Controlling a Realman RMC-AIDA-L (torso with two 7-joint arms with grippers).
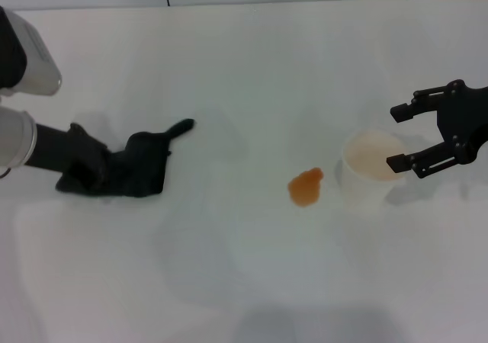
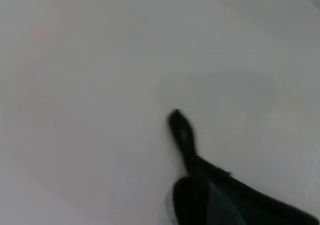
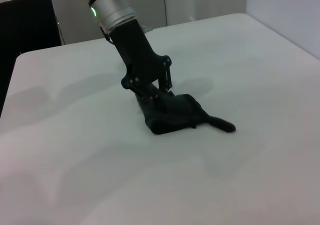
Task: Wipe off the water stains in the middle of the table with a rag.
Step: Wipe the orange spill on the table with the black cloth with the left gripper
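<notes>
Two arms in view above the white tabletop [image 1: 244, 61]; left gripper [image 1: 97, 169] low at the left side, pressed into the rag [image 1: 137, 168]; fingers buried in the cloth, so whether it is clamped on it cannot be told; rag lies lumpy on the tabletop, one pointed corner aimed toward the centre; water stains [image 1: 306, 187], an orange-brown blot, sit mid-tabletop, well apart from the rag; whitish translucent cup [image 1: 370, 168] stands just beside the blot on its right; right gripper [image 1: 398, 138] hovers at the cup's right, fingers spread apart, holding nothing.
</notes>
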